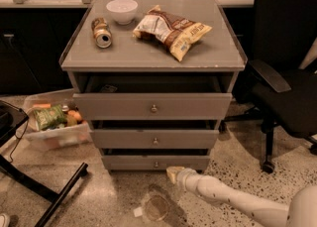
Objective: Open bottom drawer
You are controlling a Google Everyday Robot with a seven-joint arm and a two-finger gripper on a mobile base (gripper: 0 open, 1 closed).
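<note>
The bottom drawer (pixel 133 162) is the lowest and slimmest of three grey fronts on the cabinet, with a small round metal knob (pixel 156 164) at its middle. A dark gap shows above its front. My gripper (pixel 173 173) sits low over the floor, just below and slightly right of that knob, close to the drawer's lower edge. Whether it touches the front I cannot tell. The white arm (pixel 233 201) runs in from the lower right.
On the cabinet top (pixel 148 55) lie a white bowl (pixel 122 10), a tipped can (pixel 102 32) and a chip bag (pixel 171 28). A black office chair (pixel 282 72) stands at right. At left are a plastic bin of snacks (pixel 54 124) and a black frame leg (pixel 59 196). A clear object (pixel 156 207) lies on the floor.
</note>
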